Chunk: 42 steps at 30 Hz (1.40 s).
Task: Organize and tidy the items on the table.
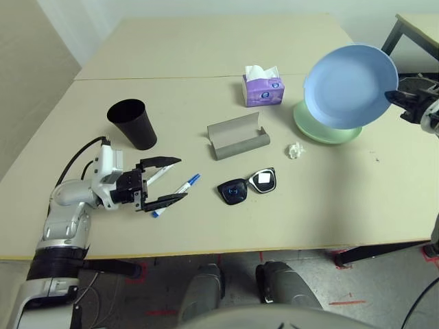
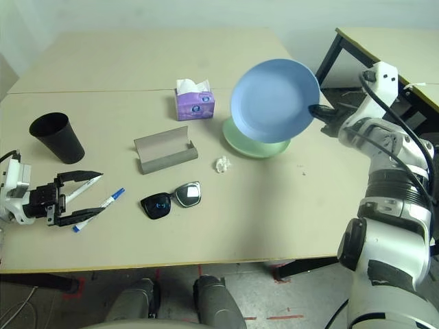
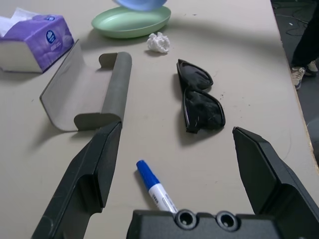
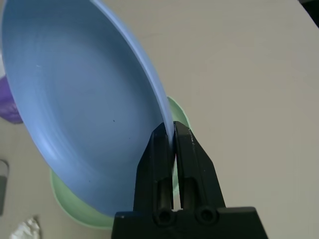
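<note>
Right wrist view: the right gripper [image 4: 174, 133] has its fingers pinched tight on the rim of the blue plate [image 4: 84, 104], which tilts steeply in the air.
Blue plate: held above the green plate [image 2: 255, 147], which lies flat at the far right of the desk [image 1: 206, 48].
Plate handling: looks stiff, smooth and light, likely plastic; an edge pinch leaves it free to swing or slip, so I would keep it slow and lower it flat onto the green one.
Left gripper [image 1: 164, 181]: fingers spread wide, holding nothing, low over the desk's near left side.
Markers: the blue-capped marker [image 3: 154, 185] lies under those open fingers; the other marker [image 2: 86, 185] sits just beside it, its cap hidden.
Marker handling: thin, hard and apt to roll; take it across the middle of the barrel.
Sunglasses [image 1: 248, 185]: folded on the desk near the middle front; light and fragile at the hinges, best taken by the frame bridge.
Glasses case [image 1: 237, 136]: lying open behind the sunglasses, stiff shell.
Paper wad [image 1: 295, 150]: just in front of the green plate; soft and crushable.
Cup [image 1: 132, 123]: upright at the left.
Tissue box [image 1: 263, 87]: behind the case.
</note>
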{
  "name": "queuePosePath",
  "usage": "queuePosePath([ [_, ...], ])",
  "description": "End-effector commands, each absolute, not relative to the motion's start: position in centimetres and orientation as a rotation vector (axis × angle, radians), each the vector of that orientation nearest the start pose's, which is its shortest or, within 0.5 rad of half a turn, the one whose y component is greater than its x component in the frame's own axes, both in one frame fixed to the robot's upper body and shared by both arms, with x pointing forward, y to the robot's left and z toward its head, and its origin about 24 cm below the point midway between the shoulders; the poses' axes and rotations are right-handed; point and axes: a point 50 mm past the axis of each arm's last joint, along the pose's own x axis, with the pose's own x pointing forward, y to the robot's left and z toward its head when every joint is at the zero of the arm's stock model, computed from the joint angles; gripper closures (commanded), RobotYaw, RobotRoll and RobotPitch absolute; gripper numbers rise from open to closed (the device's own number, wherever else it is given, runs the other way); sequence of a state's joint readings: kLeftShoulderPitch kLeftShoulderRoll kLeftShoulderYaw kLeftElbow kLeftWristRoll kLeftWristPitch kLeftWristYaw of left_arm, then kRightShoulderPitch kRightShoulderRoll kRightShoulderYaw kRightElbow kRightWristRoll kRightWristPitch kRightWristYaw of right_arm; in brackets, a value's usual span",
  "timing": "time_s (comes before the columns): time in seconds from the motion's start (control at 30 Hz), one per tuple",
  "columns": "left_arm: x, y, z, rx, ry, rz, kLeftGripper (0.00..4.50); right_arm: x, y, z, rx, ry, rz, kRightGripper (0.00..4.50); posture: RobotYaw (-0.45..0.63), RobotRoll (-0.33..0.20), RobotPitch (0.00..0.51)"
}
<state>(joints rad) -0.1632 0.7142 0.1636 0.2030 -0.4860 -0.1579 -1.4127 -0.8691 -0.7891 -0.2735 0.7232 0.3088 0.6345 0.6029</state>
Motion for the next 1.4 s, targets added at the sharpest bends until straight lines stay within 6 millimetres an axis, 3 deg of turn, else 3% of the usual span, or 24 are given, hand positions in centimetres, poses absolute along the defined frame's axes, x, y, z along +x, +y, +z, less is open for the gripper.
queuePosePath([
  [0.03, 24.2, 26.7, 12.2, 0.342, -0.043, -1.189, 0.0, 34.5, -33.7, 19.5, 0.056, 0.274, 0.116, 4.47, -0.08, 0.0, 0.103],
  [0.27, 24.3, 26.5, 12.4, 0.346, -0.053, -1.187, 0.0, 34.6, -33.0, 18.9, 0.05, 0.297, 0.144, 4.47, -0.08, 0.0, 0.108],
  [0.3, 24.3, 26.5, 12.5, 0.346, -0.054, -1.187, 0.0, 34.6, -32.9, 18.8, 0.049, 0.298, 0.147, 3.93, -0.08, 0.0, 0.108],
  [0.4, 24.4, 26.4, 12.4, 0.344, -0.057, -1.185, 0.0, 34.7, -32.7, 18.8, 0.056, 0.295, 0.162, 3.06, -0.08, 0.0, 0.109],
  [0.67, 24.5, 26.4, 12.4, 0.343, -0.057, -1.177, 0.0, 34.2, -32.9, 18.9, 0.047, 0.292, 0.171, 0.14, -0.08, 0.0, 0.112],
  [0.83, 24.7, 26.7, 12.4, 0.343, -0.048, -1.173, 0.0, 31.8, -33.0, 19.4, -0.058, 0.294, 0.307, 0.06, -0.09, 0.0, 0.117],
  [0.97, 24.9, 26.9, 12.5, 0.345, -0.045, -1.172, 0.0, 27.3, -32.8, 18.8, -0.12, 0.367, 0.493, 0.06, -0.1, 0.0, 0.118],
  [1.13, 25.0, 26.8, 12.4, 0.345, -0.042, -1.19, 0.0, 23.1, -31.6, 16.0, -0.146, 0.463, 0.643, 0.06, -0.11, 0.0, 0.119],
  [1.23, 25.1, 26.5, 12.5, 0.328, -0.038, -1.199, 0.0, 22.8, -29.5, 13.6, -0.207, 0.458, 0.693, 0.06, -0.11, 0.0, 0.115],
  [1.4, 25.1, 26.7, 12.6, 0.339, -0.027, -1.195, 0.0, 24.1, -27.1, 11.8, -0.271, 0.382, 0.715, 0.06, -0.1, 0.0, 0.11],
])
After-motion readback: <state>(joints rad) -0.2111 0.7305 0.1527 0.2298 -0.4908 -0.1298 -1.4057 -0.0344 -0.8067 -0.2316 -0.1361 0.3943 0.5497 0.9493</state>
